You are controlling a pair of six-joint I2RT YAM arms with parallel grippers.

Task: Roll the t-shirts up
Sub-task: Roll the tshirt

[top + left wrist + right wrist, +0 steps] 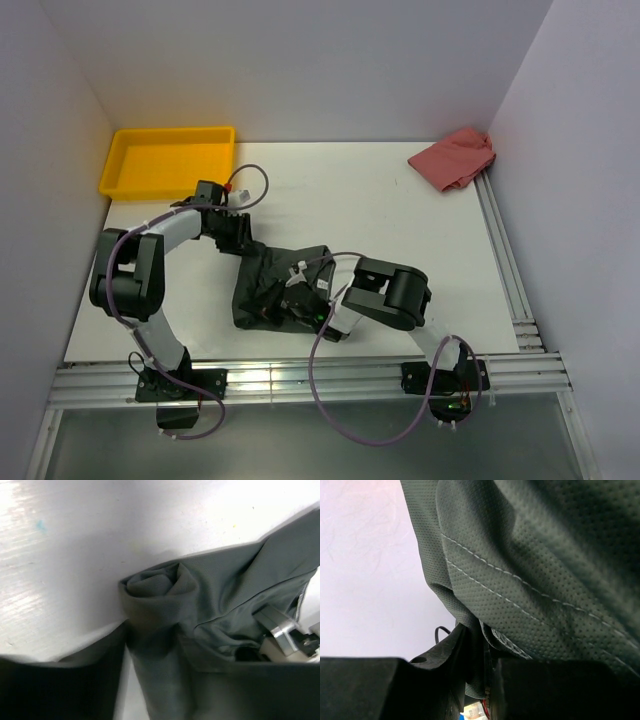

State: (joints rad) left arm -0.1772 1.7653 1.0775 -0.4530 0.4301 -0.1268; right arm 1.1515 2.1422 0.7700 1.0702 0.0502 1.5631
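**gripfan:** So where's the t-shirt (275, 285) sitting right now?

**yamtinker:** Middle of the table (400, 220), toward the near edge, bunched up between the two arms. Nowhere near a neat roll. The right pincer (305, 305) is buried in the cloth on the near side. Its wrist view shows a fold with a stitched hem pinched between its fingers, so it's clamped on the shirt. My guess is it's anchoring that side so the fabric doesn't slide.

**gripfan:** And the left one?

**yamtinker:** The left pincer (235, 238) is at the shirt's far-left corner. Its own camera shows a twisted corner (160, 587) just ahead, a curl of fabric that looks like the start of a roll. Cloth runs down toward its fingers, but they're a dark blur, so I can't tell if it's gripping or open.

**gripfan:** Progress?

**yamtinker:** Early, I'd say. The yellow tray (165, 160) and pink cloth (455, 158) sit well apart at the far corners, with only the left arm near the tray and neither near the cloth.
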